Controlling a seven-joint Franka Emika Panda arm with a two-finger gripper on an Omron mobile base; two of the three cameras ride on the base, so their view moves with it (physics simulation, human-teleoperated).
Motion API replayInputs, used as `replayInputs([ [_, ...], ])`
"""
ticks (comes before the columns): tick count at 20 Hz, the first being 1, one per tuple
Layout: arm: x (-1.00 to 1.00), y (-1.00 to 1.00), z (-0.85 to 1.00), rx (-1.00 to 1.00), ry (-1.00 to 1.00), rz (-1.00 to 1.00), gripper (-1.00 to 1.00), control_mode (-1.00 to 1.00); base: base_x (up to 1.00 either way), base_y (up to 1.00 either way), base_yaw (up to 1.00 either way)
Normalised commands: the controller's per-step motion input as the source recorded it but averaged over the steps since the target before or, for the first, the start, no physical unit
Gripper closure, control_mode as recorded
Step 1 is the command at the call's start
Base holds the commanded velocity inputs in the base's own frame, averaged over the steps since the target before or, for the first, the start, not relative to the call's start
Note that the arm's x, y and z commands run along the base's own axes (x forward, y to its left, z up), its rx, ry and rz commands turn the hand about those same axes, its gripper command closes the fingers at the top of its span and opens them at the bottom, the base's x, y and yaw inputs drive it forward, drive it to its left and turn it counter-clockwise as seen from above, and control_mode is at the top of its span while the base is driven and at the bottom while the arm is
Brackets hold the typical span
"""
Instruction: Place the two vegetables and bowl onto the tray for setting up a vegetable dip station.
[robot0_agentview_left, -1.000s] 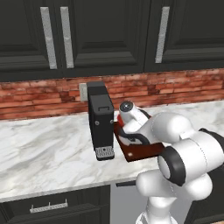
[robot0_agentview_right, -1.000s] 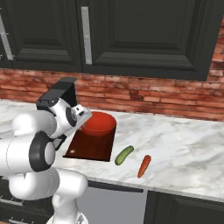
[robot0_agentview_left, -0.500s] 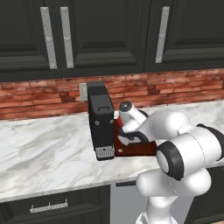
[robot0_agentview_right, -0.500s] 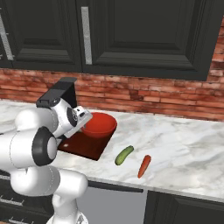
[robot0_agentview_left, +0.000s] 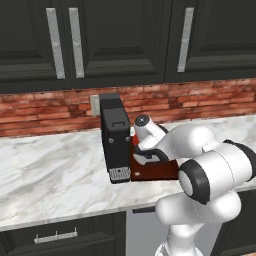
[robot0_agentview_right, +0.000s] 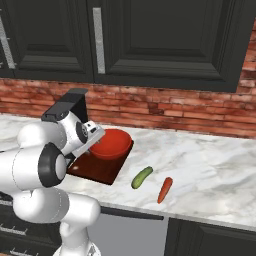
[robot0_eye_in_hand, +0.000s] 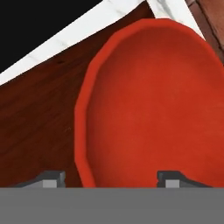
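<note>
Sitting on the tray (robot0_agentview_right: 95, 171), the red bowl (robot0_agentview_right: 110, 143) takes the board's far end, next to the black appliance (robot0_agentview_left: 115, 138). The gripper (robot0_eye_in_hand: 112, 179) hovers just over the bowl's near rim with its fingertips (robot0_eye_in_hand: 50, 178) set wide apart, one on each side of the rim and holding nothing. The cucumber (robot0_agentview_right: 141, 177) and the carrot (robot0_agentview_right: 165, 189) lie on the marble counter (robot0_agentview_right: 210, 170) to the right of the tray, near each other but apart.

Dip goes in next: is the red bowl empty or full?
Empty: the bowl shows only bare red interior in the hand view, sitting on the tray.
</note>
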Motion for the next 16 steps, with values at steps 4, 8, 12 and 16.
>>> replayInputs([
  [4, 0.00, 0.05, 0.08, -0.02, 0.00, 0.00, -1.00, -1.00, 0.00, 0.00, 0.00],
  [8, -0.20, 0.01, 0.30, 0.00, -0.01, 0.00, -1.00, -1.00, 0.00, 0.00, 0.00],
  [12, -0.42, -0.04, 0.42, 0.11, 0.00, -0.06, -1.00, -1.00, 0.00, 0.00, 0.00],
  [16, -0.42, -0.26, 0.50, 0.21, 0.01, -0.11, -1.00, -1.00, 0.00, 0.00, 0.00],
])
